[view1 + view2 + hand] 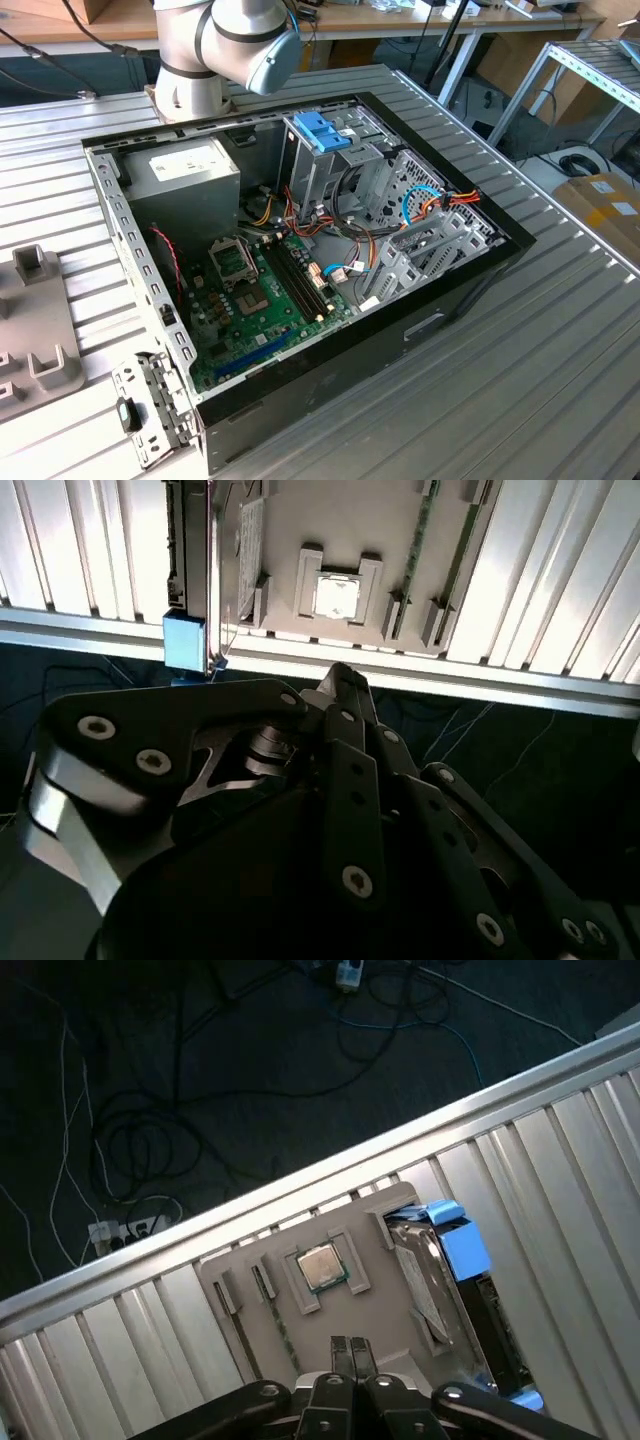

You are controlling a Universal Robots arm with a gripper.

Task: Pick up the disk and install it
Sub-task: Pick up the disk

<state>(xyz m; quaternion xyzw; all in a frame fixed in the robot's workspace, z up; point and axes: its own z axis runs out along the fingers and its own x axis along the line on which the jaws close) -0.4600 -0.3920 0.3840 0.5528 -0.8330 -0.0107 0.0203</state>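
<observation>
Gripper (349, 1345) is pinched together, holding nothing. The disk (435, 1280) stands on edge in the grey tray (380, 1310), off to its side, lying lengthwise the way the gripper points.

Light-blue frame (458, 1245) on the disk (432, 1285) — motherboard (255, 320) green.

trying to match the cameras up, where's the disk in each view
first wrist view: disk on edge in the grey tray, blue end nearest the table rim
second wrist view: disk on edge at the tray's side, blue end by the rim
exterior view: shared landmark, the grey tray, at the exterior view's left edge
</observation>
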